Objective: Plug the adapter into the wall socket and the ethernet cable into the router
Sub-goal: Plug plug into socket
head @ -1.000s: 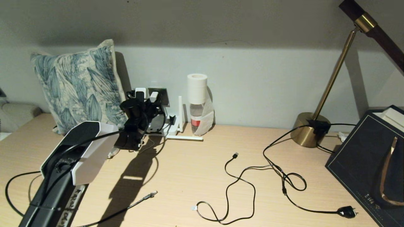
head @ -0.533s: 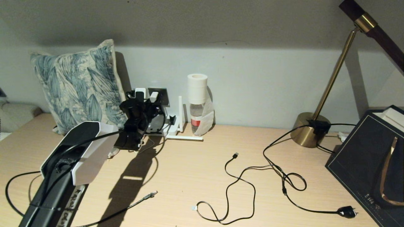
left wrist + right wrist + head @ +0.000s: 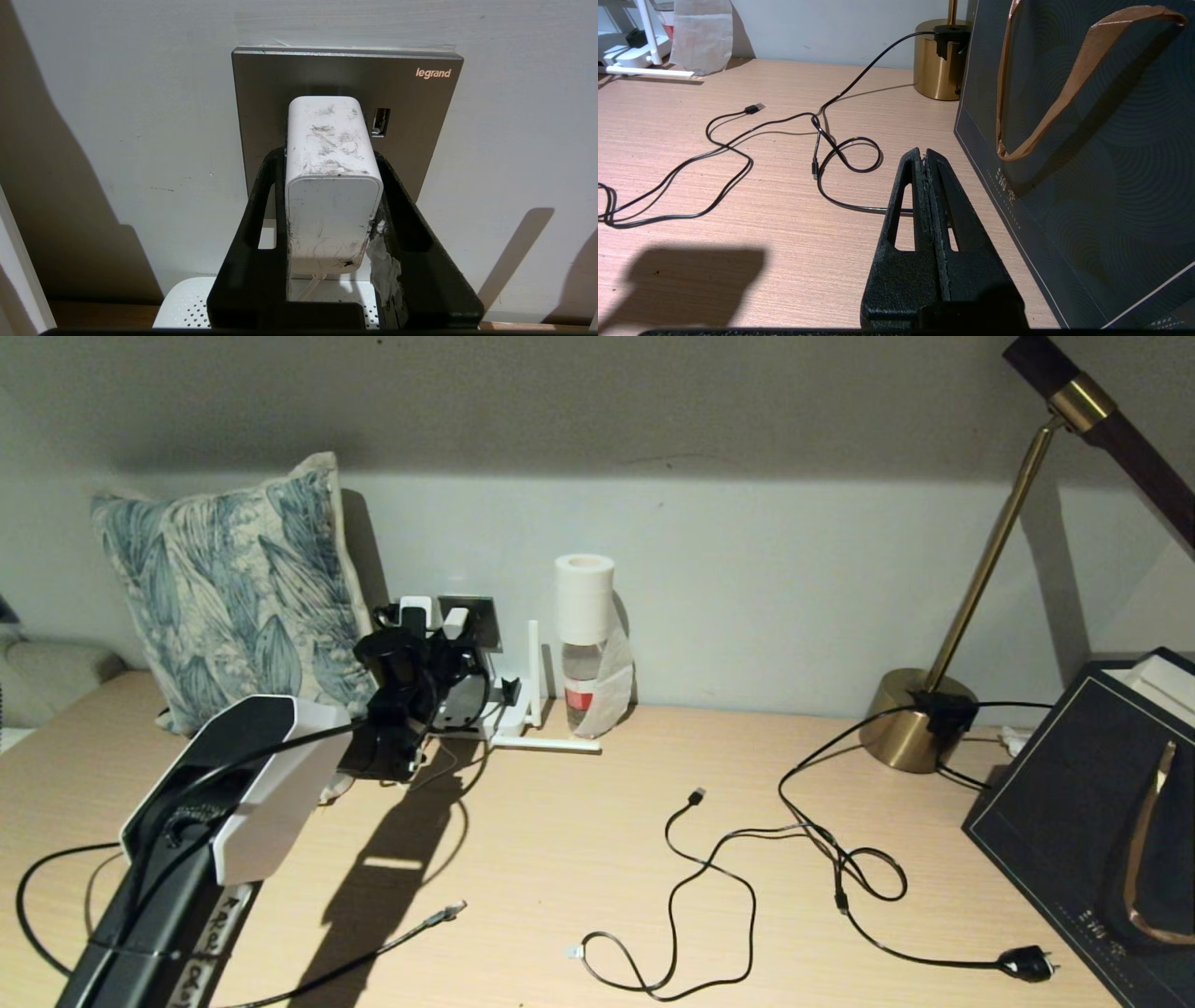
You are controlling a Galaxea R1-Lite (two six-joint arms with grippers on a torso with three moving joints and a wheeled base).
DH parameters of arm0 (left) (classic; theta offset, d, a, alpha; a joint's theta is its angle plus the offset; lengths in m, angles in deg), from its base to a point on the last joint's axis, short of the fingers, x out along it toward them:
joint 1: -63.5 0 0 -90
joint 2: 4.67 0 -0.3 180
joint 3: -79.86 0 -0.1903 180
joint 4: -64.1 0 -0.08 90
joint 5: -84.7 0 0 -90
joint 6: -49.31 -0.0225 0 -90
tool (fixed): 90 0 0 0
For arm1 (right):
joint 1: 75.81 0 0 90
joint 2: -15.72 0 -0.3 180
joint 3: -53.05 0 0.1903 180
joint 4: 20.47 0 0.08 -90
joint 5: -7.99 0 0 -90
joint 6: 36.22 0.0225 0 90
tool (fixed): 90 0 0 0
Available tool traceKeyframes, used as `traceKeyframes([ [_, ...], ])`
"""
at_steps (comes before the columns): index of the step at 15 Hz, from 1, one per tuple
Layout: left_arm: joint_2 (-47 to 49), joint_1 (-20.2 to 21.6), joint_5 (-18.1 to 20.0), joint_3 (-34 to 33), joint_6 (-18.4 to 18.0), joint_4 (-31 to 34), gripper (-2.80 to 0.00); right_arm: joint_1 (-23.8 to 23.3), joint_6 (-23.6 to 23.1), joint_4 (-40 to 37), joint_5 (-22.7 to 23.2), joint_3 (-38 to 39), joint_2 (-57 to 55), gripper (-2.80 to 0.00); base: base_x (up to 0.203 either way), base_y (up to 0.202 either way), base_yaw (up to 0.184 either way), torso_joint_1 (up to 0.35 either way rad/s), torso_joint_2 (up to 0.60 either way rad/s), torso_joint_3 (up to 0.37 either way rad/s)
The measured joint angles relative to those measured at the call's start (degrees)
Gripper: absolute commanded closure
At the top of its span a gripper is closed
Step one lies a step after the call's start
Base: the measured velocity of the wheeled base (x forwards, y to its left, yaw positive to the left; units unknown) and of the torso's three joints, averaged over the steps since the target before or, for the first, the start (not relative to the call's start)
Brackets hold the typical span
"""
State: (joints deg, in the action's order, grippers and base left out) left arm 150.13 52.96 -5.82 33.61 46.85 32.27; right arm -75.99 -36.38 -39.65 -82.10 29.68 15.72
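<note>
My left gripper (image 3: 329, 156) is shut on the adapter (image 3: 331, 186), a scuffed white block with a thin white cord hanging from it. The block's front end sits against the grey wall socket (image 3: 420, 107). In the head view the left gripper (image 3: 425, 644) reaches the socket (image 3: 481, 616) at the back wall. The white router (image 3: 509, 714) lies directly below, one antenna (image 3: 534, 672) upright and another flat on the desk. The ethernet cable (image 3: 355, 961) lies loose near the front, its clear connector (image 3: 453, 908) free. My right gripper (image 3: 924, 154) is shut and empty, hovering low over the desk.
A leaf-print pillow (image 3: 233, 588) leans on the wall left of the socket. A bottle under a paper roll (image 3: 583, 644) stands right of the router. A thin USB cable (image 3: 709, 868), a black pronged plug (image 3: 1027, 963), a brass lamp base (image 3: 910, 719) and a dark paper bag (image 3: 1102, 803) occupy the right side.
</note>
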Motion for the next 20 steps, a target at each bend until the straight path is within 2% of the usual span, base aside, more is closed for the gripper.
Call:
traceKeyframes([
  [20,1.2,-0.1,1.3,0.0,-0.8,-3.0,0.0,0.0,0.0,0.0,0.0,0.0,0.0,0.0,0.003,0.0,0.0,0.0,0.0,0.0],
])
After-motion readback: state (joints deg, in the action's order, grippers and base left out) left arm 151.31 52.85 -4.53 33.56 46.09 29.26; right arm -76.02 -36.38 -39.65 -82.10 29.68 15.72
